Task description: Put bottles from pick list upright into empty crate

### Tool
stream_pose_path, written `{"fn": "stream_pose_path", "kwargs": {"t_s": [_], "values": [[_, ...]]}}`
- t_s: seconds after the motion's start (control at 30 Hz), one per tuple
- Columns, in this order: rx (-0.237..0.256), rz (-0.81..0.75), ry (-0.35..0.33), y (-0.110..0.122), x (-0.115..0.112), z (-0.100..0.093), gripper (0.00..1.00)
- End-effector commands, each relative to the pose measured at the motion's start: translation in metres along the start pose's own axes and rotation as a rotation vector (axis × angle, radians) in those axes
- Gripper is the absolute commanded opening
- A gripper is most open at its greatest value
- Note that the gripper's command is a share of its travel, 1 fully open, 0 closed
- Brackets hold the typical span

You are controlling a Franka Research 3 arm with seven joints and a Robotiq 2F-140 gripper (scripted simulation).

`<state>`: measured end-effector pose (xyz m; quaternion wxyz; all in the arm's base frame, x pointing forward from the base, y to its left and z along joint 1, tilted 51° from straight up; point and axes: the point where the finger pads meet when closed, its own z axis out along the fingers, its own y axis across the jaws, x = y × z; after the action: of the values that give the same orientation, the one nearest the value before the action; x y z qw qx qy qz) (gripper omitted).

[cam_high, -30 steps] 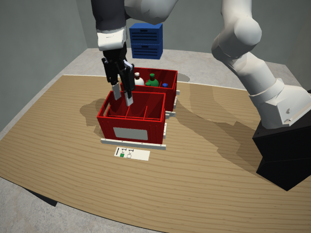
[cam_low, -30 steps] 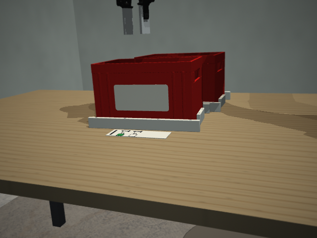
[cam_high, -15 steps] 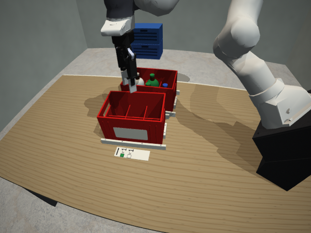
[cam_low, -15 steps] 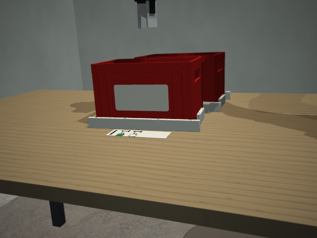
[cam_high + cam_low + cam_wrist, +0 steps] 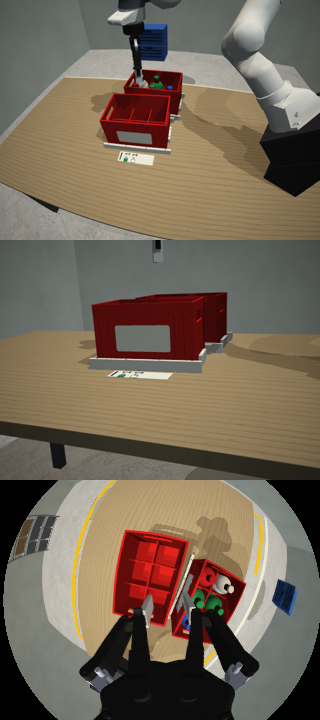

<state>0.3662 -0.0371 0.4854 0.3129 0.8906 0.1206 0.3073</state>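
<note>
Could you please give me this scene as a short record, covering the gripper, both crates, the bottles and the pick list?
gripper: open, holding nothing, raised above the crates
near crate: red, six compartments, no bottles inside
far crate: red, bottles inside
bottles seen: red, white, green, blue; full count unclear, as fingers hide part
pick list: paper strip on the table, green and white marks
bottles moved over: none
crates held: neither

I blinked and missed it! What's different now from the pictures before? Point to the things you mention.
The gripper (image 5: 139,78) (image 5: 158,258) (image 5: 168,600) swung away from the empty crate (image 5: 135,135) (image 5: 108,307) (image 5: 120,580), towards the bottle crate (image 5: 179,89) (image 5: 215,322) (image 5: 235,585). It grabbed nothing. Both crates and the paper strip (image 5: 144,159) (image 5: 157,375) stayed put.
</note>
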Motion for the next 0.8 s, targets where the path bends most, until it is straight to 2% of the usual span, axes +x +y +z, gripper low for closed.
{"fn": "stream_pose_path", "kwargs": {"t_s": [0.0, 0.1, 0.13, 0.37, 0.6, 0.67, 0.77], "values": [[0.004, 0.157, -0.006, 0.012, -0.01, -0.003, 0.38], [0.004, 0.183, -0.006, 0.016, -0.012, -0.004, 0.38], [0.004, 0.249, -0.007, 0.021, -0.014, -0.005, 0.38], [0.01, 0.423, -0.016, 0.051, -0.029, -0.013, 0.38], [0.011, 0.426, -0.016, 0.082, -0.044, -0.022, 0.38], [0.011, 0.426, -0.016, 0.082, -0.044, -0.022, 0.38], [0.011, 0.426, -0.016, 0.095, -0.051, -0.025, 0.38]]}}
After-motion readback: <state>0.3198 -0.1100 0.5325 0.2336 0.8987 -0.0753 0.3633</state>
